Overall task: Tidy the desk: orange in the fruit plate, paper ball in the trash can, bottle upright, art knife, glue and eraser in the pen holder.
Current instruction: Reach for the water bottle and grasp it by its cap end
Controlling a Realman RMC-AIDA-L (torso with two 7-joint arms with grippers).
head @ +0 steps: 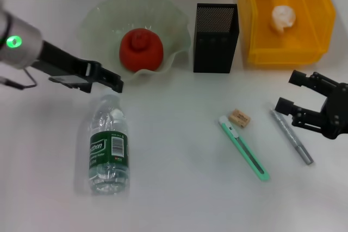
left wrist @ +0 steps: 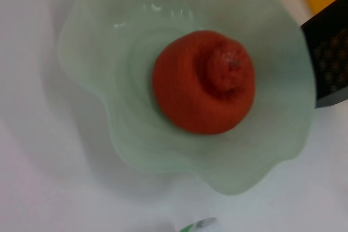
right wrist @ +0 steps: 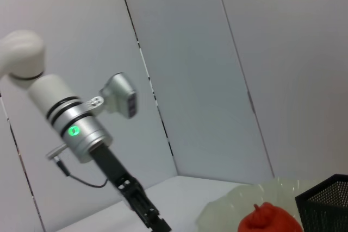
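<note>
The orange (head: 141, 50) (left wrist: 204, 82) rests in the pale green fruit plate (head: 98, 17) (left wrist: 261, 150). My left gripper (head: 109, 80) hovers at the plate's front left rim, just above the cap end of the clear bottle (head: 109, 148), which lies on its side. A paper ball (head: 283, 17) lies inside the yellow trash can (head: 255, 31). In front of the black mesh pen holder (head: 216, 37) lie the eraser (head: 239, 118), the green art knife (head: 244, 148) and the grey glue stick (head: 292, 136). My right gripper (head: 293, 92) stands open and empty just right of the glue.
Pen holder and trash can stand side by side at the back right, the plate at the back left. Bare white table lies between the bottle and the knife. The right wrist view shows my left arm (right wrist: 81, 129) before grey wall panels.
</note>
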